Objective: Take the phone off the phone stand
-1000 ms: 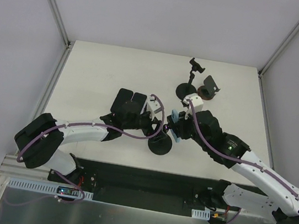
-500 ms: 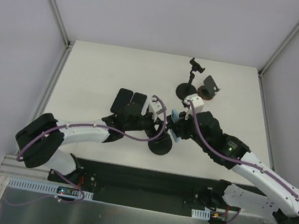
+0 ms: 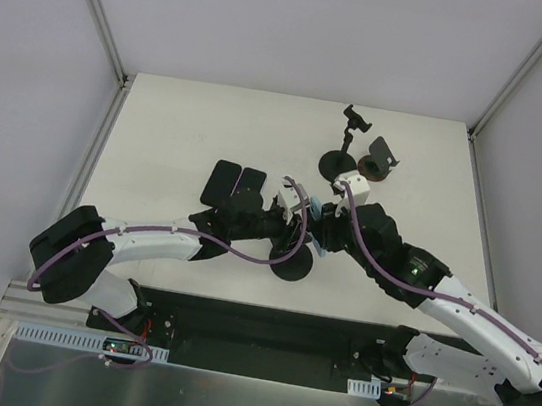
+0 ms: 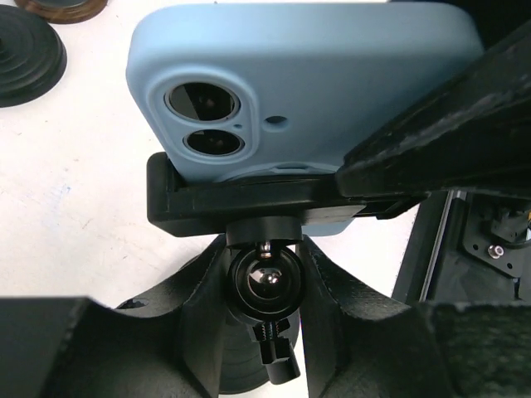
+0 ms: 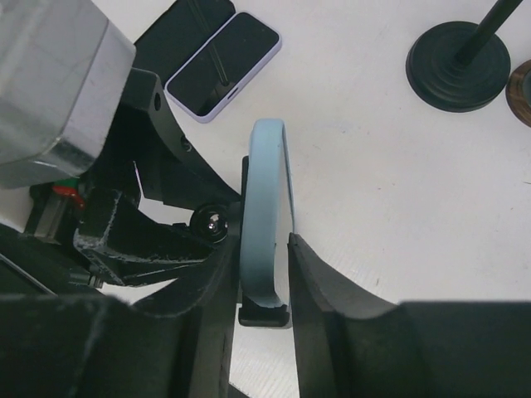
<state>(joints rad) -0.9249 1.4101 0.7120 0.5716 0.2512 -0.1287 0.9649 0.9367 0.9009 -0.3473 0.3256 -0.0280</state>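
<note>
Two spare phones (image 3: 234, 184) are lying flat on the table (image 3: 160, 127) at the left, taking no part in the work. Just right of them, the left gripper (image 4: 264, 278) is clenching the stand (image 4: 241, 203) under its cradle. Its fingers (image 4: 195, 307) are pressing on either side of the ball joint, so the stand is being braced in place.

The phone (image 4: 307, 83) is still sitting in that cradle on its long edge, its camera side facing the left wrist. From the other side, the right gripper (image 5: 265, 278) is opening around the phone, with one finger at each face close to the cradle. Farther right, near the far edge, a second stand (image 3: 344, 151) is standing well apart from all this.

By these views, the reaching and the left grip are looking done, with one arm steadying and the other loosening its hold. The removal itself is not yet happening, because the phone's lower edge is still resting inside the cradle lip. What is left, I judge, is closing on the phone again and drawing it up and clear while the stand stays pinned, then setting it down on the table.
</note>
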